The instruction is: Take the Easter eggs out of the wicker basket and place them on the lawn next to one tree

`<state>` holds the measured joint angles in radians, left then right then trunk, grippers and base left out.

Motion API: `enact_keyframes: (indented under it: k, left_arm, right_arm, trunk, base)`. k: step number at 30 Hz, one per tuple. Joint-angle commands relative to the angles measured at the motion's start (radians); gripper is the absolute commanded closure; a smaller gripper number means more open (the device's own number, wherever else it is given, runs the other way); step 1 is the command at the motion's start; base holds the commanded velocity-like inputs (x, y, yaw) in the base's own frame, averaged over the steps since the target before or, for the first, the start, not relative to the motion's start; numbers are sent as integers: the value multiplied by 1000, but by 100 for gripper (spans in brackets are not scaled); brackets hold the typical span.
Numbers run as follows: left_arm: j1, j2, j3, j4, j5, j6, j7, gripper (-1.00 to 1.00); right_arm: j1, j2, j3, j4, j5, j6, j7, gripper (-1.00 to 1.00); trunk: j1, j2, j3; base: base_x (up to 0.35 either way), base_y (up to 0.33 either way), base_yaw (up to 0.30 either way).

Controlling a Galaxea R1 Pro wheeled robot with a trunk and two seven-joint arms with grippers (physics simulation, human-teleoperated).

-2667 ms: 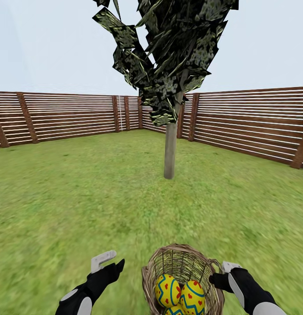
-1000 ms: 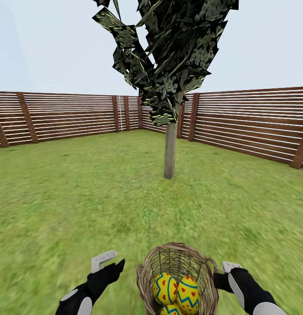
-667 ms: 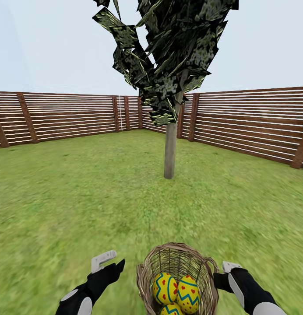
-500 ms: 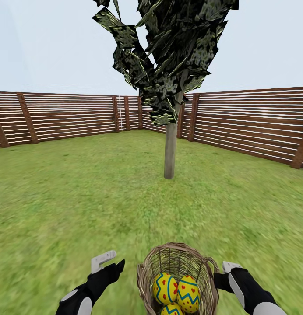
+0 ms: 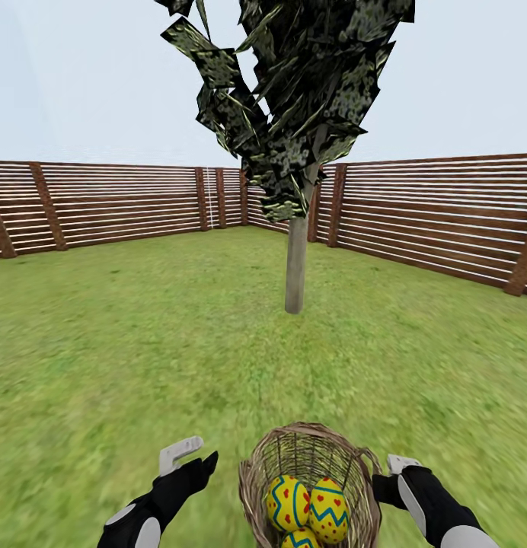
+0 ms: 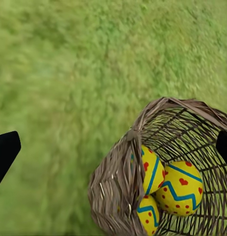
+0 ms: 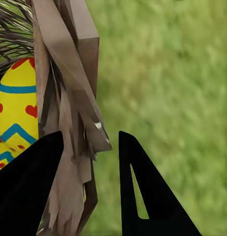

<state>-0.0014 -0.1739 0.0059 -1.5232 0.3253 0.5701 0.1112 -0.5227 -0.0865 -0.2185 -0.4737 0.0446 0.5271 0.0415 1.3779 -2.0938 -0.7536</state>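
Head view: the basket [image 5: 309, 487] hangs low in front of the robot, between the two arms, with all three eggs [image 5: 309, 511] inside it. One tree [image 5: 295, 262] stands ahead on the lawn [image 5: 126, 358], well apart from the basket, with the fence [image 5: 103, 202] behind it.

The right gripper [image 7: 89, 162] has its fingers set either side of the basket's rim at a handle, so it looks clamped on the basket. The left gripper [image 5: 189, 455] is spread and empty, just beside the basket's other side.

Judging from this, no egg has been set down: none lies on the grass by the trunk. What seems left is nearly everything: closing the gap to the tree, lifting out each egg, and laying all three beside that one trunk.

Count: three eggs, touching one another in the basket; one basket; one tree in sight; two grippers.
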Motion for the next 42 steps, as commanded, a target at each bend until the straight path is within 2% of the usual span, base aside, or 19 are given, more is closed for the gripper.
enact_keyframes:
  k: [1,5,8,11,18,22,30,42]
  left_arm:
    - [0,-1,0,-2,11,5,7,-100]
    - [0,-1,-1,12,10,4,7,-100]
    - [0,-1,-1,16,9,4,7,-100]
    - [0,-1,-1,17,9,5,7,-100]
    - [0,-1,2,17,9,4,10,-100]
    - [0,-1,4,17,9,-11,13,-100]
    - [0,-1,2,39,9,-39,16,-100]
    - [0,-1,3,40,9,-42,16,-100]
  right_arm:
    - [0,1,-6,-2,-1,5,4,100]
    - [0,0,-6,-2,-2,6,4,100]
    - [0,-17,-7,-7,-3,7,7,100]
    - [0,-20,-7,-37,-2,10,3,100]
    - [0,-20,-7,-103,-2,8,-2,100]
    - [0,-18,-7,-167,-3,8,-46,100]
    - [0,-15,-7,-164,-8,6,-51,100]
    - [0,-23,-13,-162,-7,5,-50,100]
  trunk:
    - [-4,7,2]
    - [-19,35,15]
    - [-31,56,24]
    - [-42,77,34]
    - [-42,77,34]
    - [-42,77,34]
    - [-42,77,34]
    - [-42,77,34]
  base:
    - [0,0,0]
    - [0,0,0]
    - [0,0,0]
    - [0,0,0]
    - [35,0,0]
    - [300,0,0]
    - [331,0,0]
    - [332,0,0]
